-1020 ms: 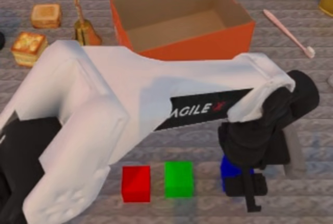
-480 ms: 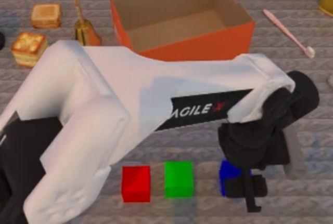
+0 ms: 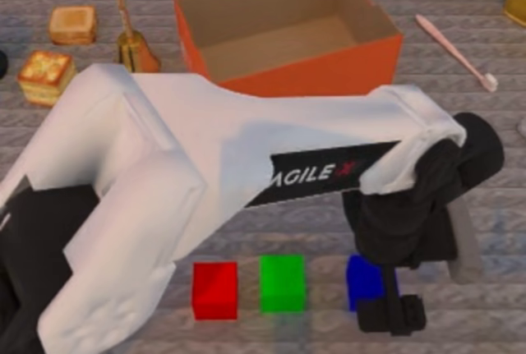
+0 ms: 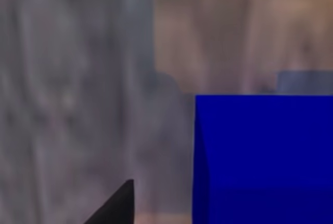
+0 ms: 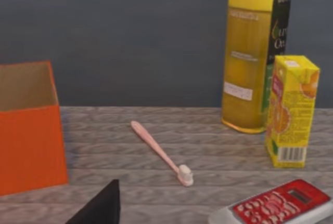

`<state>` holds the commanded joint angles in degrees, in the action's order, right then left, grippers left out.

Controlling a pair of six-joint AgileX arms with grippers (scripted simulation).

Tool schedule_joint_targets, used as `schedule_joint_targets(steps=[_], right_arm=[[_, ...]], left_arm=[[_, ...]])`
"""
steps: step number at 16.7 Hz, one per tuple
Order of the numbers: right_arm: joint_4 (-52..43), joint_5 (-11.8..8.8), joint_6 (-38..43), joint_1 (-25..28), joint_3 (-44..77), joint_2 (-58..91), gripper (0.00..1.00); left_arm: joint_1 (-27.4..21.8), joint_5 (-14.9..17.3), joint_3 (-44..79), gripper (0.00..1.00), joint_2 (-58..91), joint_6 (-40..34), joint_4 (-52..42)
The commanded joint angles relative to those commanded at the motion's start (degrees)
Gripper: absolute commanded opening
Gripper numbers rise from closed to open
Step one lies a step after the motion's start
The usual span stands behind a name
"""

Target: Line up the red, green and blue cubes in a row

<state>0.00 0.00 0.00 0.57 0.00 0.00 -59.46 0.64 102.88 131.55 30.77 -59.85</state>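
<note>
Beside the green cube (image 3: 282, 282), with left gripper (image 3: 389, 313) over the blue cube (image 3: 366, 282), grip unreadable: set down level with red cube (image 3: 214, 290).

Left gripper (image 3: 391, 311): stood at the table's (image 3: 493, 321) near edge. Blue cube (image 3: 366, 282): just beside it, on its left. Green cube (image 3: 283, 283): farther left. Red cube (image 3: 215, 290): farthest left. Box (image 3: 288, 29): well behind it.

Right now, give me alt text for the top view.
The left arm's end effector hangs over the blue cube, right of the green cube and red cube in a row; an open orange box sits behind.
</note>
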Motion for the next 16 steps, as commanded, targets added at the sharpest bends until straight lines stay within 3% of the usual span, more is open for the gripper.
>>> schedule_joint_targets(steps=[7, 16], right_arm=[[0.0, 0.0, 0.0, 0.0, 0.0, 0.0, 1.0], [0.0, 0.0, 0.0, 0.0, 0.0, 0.0, 1.0]], left_arm=[[0.0, 0.0, 0.9, 1.0, -0.2, 0.1, -1.0], [1.2, 0.0, 11.1, 1.0, -3.0, -0.1, -14.0]])
